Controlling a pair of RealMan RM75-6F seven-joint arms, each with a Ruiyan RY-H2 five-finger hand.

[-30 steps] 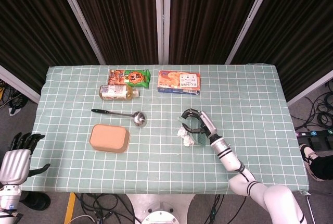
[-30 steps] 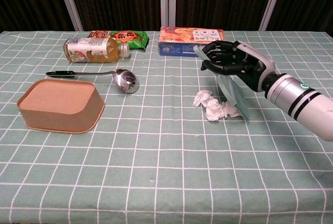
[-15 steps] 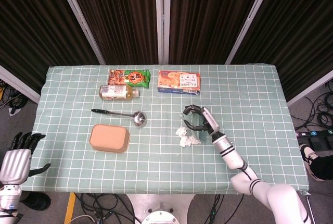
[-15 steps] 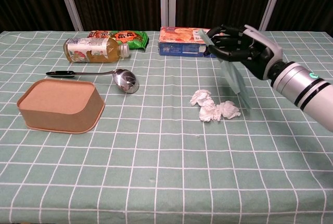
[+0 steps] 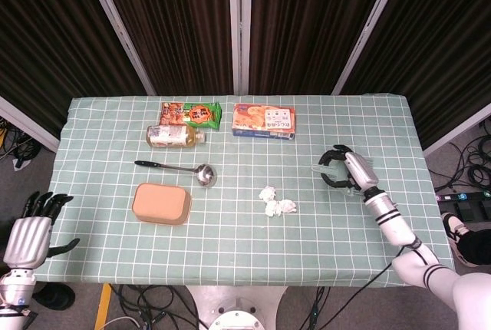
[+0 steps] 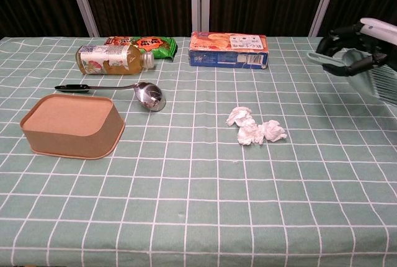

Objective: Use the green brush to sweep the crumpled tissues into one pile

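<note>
- Three crumpled tissues (image 5: 276,202) lie touching one another just right of the frame's centre in the head view, a single small heap on the checked tablecloth (image 5: 368,130); the chest view shows the same cluster (image 6: 254,127) at mid-frame.
- The right hand (image 5: 345,170) sits at the right of the frame, well apart from the tissues, fingers curled around the green brush (image 5: 331,163); in the chest view the brush (image 6: 363,74) shows at the upper right edge, held clear of the cloth.
- The left hand (image 5: 31,226) hangs at the lower left corner, off the table edge, fingers spread and holding nothing.
- Judged from how the tissues lie, the gathering looks done or nearly so, and the step in hand reads as carrying the brush away from the pile.
- The next move likely calls for setting the brush down on bare cloth at the right, or one light stroke if the heap needs tightening.
- A ladle (image 5: 178,169), a tan box (image 5: 161,202), a bottle (image 5: 175,135) and two snack packs (image 5: 263,120) occupy the left and upper middle.
</note>
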